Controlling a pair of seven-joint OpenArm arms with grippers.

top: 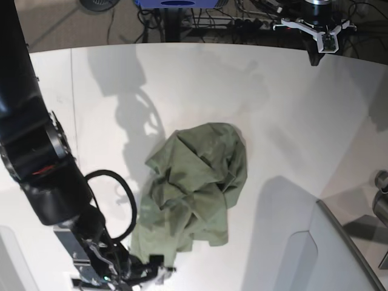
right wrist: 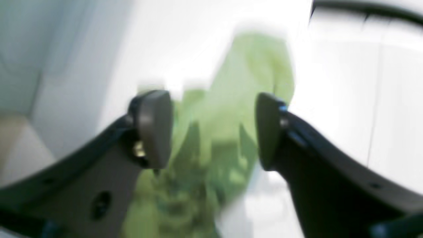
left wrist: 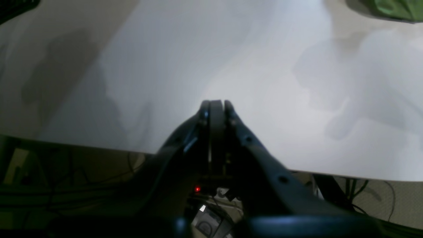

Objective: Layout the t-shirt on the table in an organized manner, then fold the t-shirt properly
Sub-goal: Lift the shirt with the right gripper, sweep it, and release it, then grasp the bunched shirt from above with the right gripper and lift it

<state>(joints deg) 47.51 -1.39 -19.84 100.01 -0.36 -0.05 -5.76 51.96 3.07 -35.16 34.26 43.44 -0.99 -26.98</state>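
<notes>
A crumpled green t-shirt [top: 197, 185] lies mid-bench [top: 291, 109]. The right claw [right wrist: 213, 129] hangs open at its near hem, no cloth between the jaws. The left claw [left wrist: 216, 107] is closed, empty, well apart. A shallow pinch may slip or bunch layers.

Lab: floor cables [top: 242, 18], white table [top: 291, 109]

The base view looks steeply down from high above onto the table [top: 285, 121], taking in the whole crumpled t-shirt [top: 197, 182]. The left wrist view sits low behind the left gripper [left wrist: 216, 104], facing across the bare table [left wrist: 198, 59] toward its near edge; the t-shirt [left wrist: 396, 8] shows only at the top right corner. The right wrist view looks between its fingers [right wrist: 155, 129], very near the blurred t-shirt [right wrist: 214, 132].
</notes>
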